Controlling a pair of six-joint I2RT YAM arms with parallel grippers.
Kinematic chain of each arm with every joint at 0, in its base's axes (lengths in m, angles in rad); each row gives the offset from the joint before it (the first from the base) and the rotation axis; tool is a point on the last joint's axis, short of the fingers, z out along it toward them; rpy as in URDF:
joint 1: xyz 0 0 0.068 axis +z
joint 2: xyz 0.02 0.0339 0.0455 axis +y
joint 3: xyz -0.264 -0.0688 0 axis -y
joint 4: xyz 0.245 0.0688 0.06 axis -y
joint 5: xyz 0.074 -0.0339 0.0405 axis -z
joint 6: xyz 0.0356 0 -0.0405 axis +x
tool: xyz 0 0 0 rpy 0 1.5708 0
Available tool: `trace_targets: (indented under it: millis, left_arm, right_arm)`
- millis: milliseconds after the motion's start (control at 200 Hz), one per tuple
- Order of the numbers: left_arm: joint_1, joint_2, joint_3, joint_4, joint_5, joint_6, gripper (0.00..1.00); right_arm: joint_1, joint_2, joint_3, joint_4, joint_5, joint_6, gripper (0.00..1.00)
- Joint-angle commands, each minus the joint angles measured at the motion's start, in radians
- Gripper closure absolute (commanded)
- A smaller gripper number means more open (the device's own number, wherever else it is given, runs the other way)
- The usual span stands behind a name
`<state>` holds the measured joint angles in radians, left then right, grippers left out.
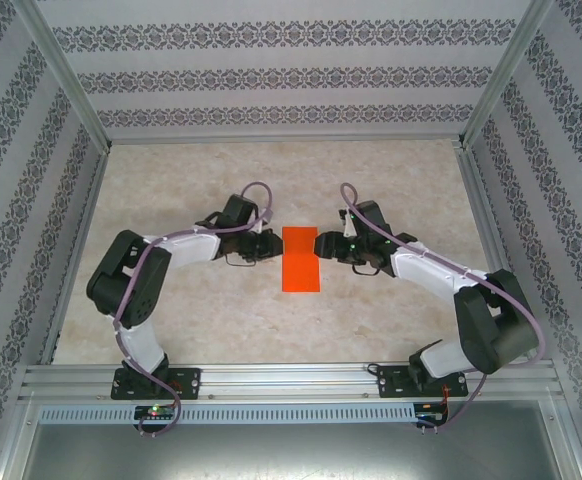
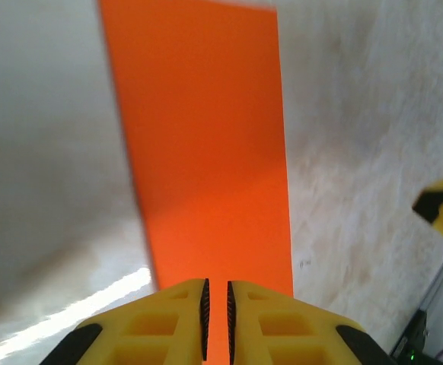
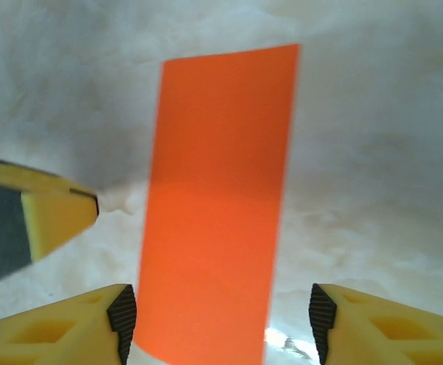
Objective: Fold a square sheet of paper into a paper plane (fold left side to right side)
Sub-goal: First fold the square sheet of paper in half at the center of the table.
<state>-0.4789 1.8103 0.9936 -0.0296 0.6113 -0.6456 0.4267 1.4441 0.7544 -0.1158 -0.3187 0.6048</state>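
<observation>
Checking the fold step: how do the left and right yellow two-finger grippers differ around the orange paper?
Jaws: the left yellow two-finger gripper is closed to a narrow slit; the right yellow two-finger gripper stands wide open.
Paper: the narrow bright orange paper rectangle runs into the left gripper's slit, grip uncertain; it sits between the right gripper's spread fingers.
Shared: both meet the paper from opposite sides.

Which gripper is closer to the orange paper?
Left. The left gripper, nearly closed, sits right at the edge of the thin bright orange paper sheet. The right gripper is open, its fingers spread either side of the sheet's end.
</observation>
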Motion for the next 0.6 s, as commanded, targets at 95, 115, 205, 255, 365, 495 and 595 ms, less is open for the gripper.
trace_targets:
  millis: [95, 115, 205, 255, 365, 495, 595]
  left_arm:
    - [-0.019, 0.076, 0.049, 0.036, -0.006, -0.039, 0.83]
    - [-0.020, 0.080, 0.053, 0.028, -0.013, -0.033, 0.83]
    - [-0.021, 0.089, 0.058, -0.012, -0.040, -0.015, 0.83]
    - [-0.023, 0.093, 0.053, -0.010, -0.042, -0.014, 0.84]
    - [-0.026, 0.099, 0.037, 0.008, -0.038, -0.019, 0.84]
    - [-0.027, 0.093, 0.028, -0.019, -0.066, -0.011, 0.84]
    - [-0.031, 0.084, 0.022, -0.041, -0.083, 0.004, 0.84]
  right_arm:
    - [-0.024, -0.008, -0.080, 0.083, -0.078, 0.071, 0.26]
    - [-0.026, -0.008, -0.082, 0.081, -0.078, 0.072, 0.25]
    - [-0.028, -0.006, -0.089, 0.079, -0.085, 0.070, 0.19]
    - [-0.029, -0.005, -0.089, 0.079, -0.086, 0.071, 0.16]
    - [-0.030, 0.003, -0.080, 0.071, -0.096, 0.072, 0.14]
    - [-0.031, 0.018, -0.058, 0.052, -0.116, 0.069, 0.14]
    - [-0.031, 0.026, -0.050, 0.044, -0.125, 0.069, 0.15]
